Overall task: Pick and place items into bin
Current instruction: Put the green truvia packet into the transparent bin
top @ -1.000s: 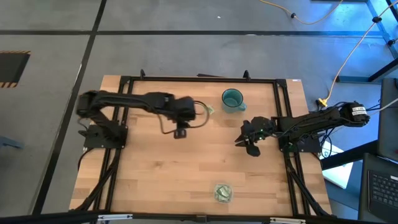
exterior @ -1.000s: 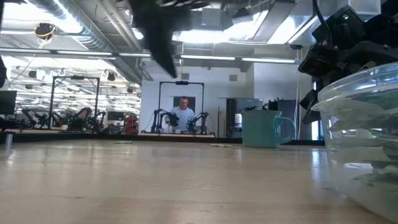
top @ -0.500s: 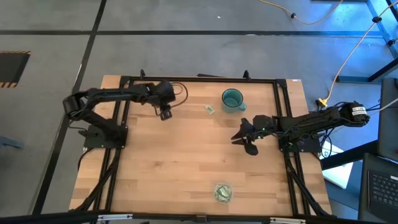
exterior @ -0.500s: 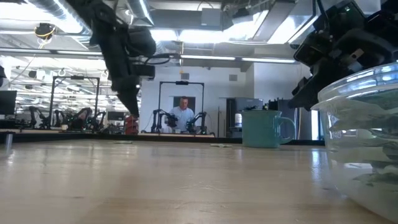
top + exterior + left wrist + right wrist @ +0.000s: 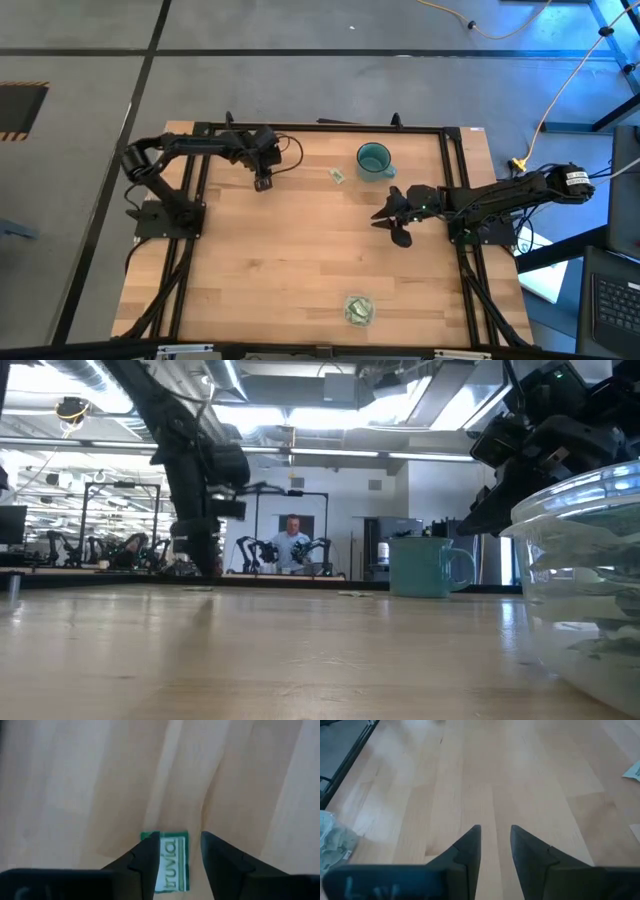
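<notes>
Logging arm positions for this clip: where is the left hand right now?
In the high view the left hand is at the table's far left part, well left of the teal mug. Its wrist view shows it open over a green-and-white packet lying between its fingers.

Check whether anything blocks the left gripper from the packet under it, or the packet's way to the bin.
Nothing visible does. The left gripper is open, straddling the packet on bare wood. The table between it and the bin is bare; the mug stands off that line.

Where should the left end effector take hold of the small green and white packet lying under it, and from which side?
Straight from above, fingers closing on the two long edges of the flat green and white paper packet. It lies flat on the wooden table, lengthwise between the open left end effector fingers.
</notes>
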`<act>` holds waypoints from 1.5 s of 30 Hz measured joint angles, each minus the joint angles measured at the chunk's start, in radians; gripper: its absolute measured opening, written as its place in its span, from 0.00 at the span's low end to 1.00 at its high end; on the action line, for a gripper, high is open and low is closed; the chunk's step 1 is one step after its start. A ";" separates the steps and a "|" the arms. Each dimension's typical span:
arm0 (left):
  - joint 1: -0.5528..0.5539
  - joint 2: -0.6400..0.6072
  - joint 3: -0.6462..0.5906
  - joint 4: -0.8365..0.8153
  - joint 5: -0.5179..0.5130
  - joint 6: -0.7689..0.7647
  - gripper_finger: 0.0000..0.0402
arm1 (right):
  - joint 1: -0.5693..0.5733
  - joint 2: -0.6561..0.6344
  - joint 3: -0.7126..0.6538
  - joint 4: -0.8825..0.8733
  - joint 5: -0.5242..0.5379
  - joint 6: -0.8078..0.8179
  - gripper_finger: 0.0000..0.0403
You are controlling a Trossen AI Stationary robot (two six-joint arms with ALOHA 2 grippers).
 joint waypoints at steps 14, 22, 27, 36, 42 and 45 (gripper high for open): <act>-0.001 0.088 0.004 -0.013 -0.018 -0.008 0.21 | 0.000 0.000 0.000 -0.002 0.002 -0.003 0.27; -0.005 0.090 0.003 -0.014 -0.026 0.000 0.08 | 0.000 0.000 0.000 -0.002 0.002 -0.003 0.27; -0.004 0.093 0.022 -0.042 -0.027 0.000 0.02 | 0.000 0.000 0.000 -0.002 0.002 -0.003 0.27; -0.086 0.077 0.131 -0.129 0.060 -0.035 0.01 | 0.000 0.000 0.000 -0.002 0.009 -0.011 0.27; -0.229 0.043 0.236 -0.119 0.133 -0.072 0.01 | 0.000 0.000 0.000 -0.006 0.099 -0.011 0.27; -0.326 0.034 0.296 -0.104 0.158 -0.104 0.01 | 0.000 0.000 0.000 -0.010 0.103 -0.008 0.27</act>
